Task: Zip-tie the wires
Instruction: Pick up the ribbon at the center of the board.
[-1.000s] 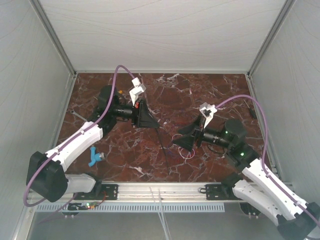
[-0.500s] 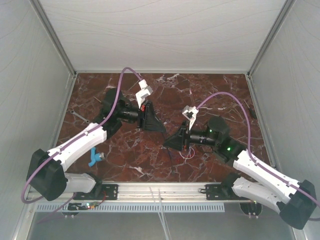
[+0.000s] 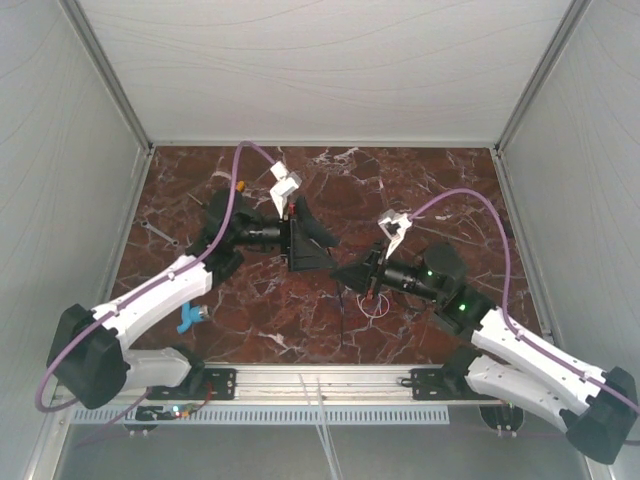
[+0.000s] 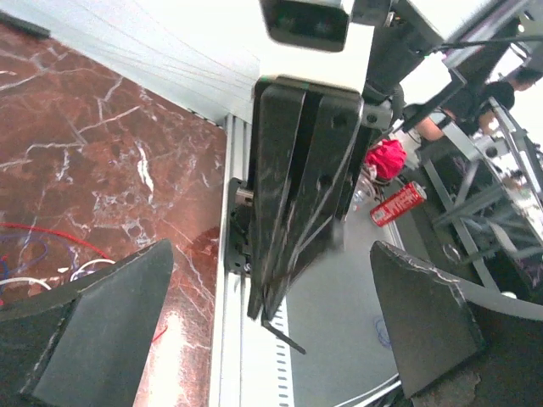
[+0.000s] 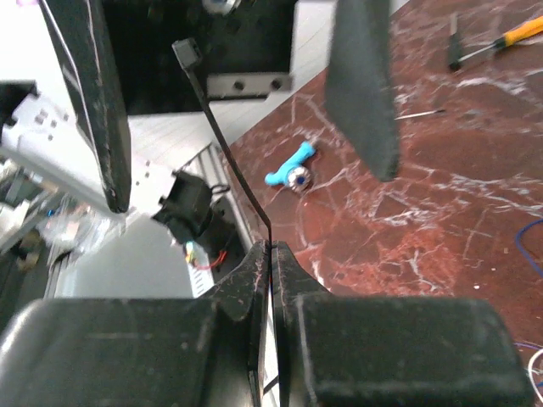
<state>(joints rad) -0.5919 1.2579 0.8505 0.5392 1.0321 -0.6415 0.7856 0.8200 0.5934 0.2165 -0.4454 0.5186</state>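
A thin black zip tie point(image 5: 222, 136) is pinched between the closed jaws of my right gripper point(image 5: 271, 253); its head points up toward the left gripper and its tail hangs to the table point(image 3: 339, 320). My left gripper point(image 3: 322, 245) stands wide open around the right gripper's tip point(image 4: 297, 195), with its fingers point(image 4: 93, 331) clear of the tie. The wires point(image 3: 375, 302), thin white, red and purple loops, lie on the marble just under and right of the right gripper point(image 3: 342, 277). They also show at the left edge of the left wrist view point(image 4: 34, 267).
A blue plastic piece point(image 3: 188, 315) lies near the left arm's base. An orange-handled tool point(image 5: 509, 36) rests on the marble beyond the left gripper. White walls close in the table's sides and back, and a metal rail point(image 3: 320, 382) runs along the front edge.
The left gripper went from shut on the zip tie to wide open. The right gripper closed on the tie and drew in close to the left one.
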